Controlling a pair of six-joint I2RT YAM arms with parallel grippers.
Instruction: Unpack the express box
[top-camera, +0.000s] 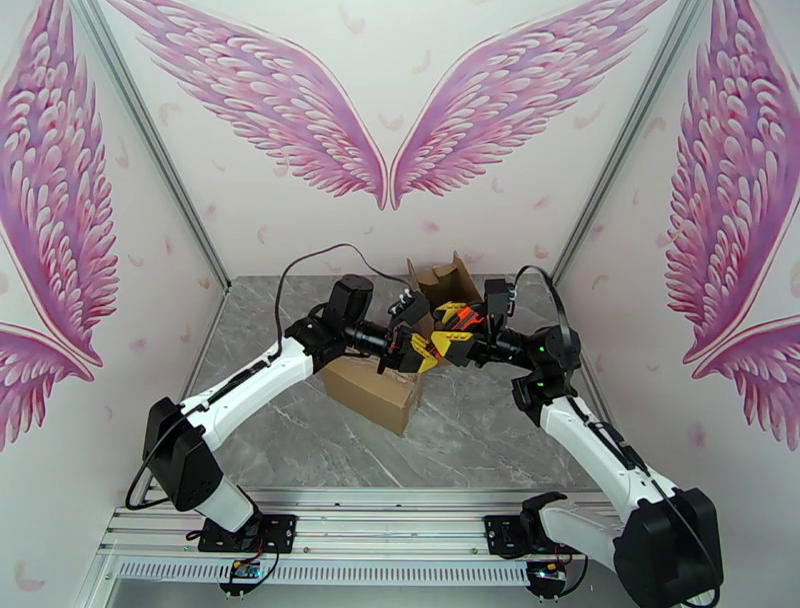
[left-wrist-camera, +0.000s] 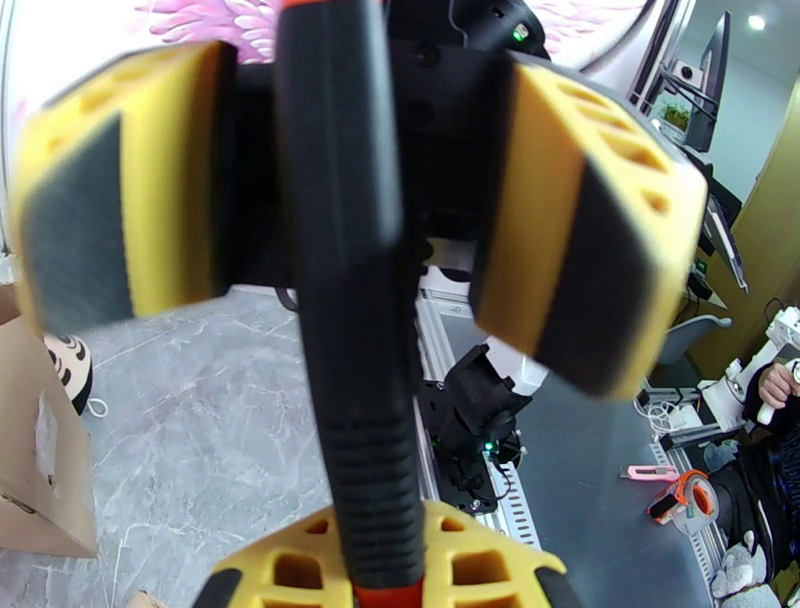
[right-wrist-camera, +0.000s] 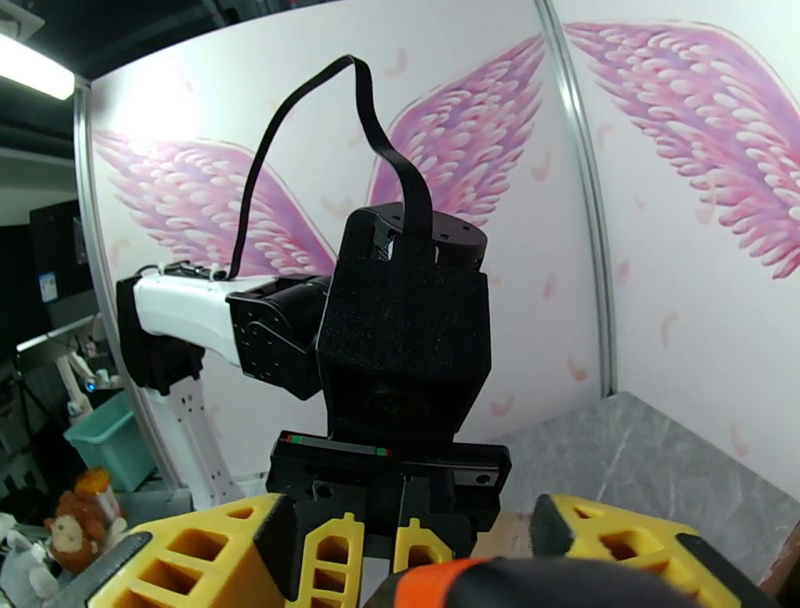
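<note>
Above the grey counter (top-camera: 480, 420) the two arms meet over the cardboard box (top-camera: 372, 392), which lies on the counter with one flap raised at its far end. The left end effector (left-wrist-camera: 385, 575) is clamped on a black-and-orange tool (left-wrist-camera: 350, 300). The right end effector (right-wrist-camera: 410, 570) has its yellow fingers (left-wrist-camera: 590, 250) apart, one on each side of the tool's handle.
</note>
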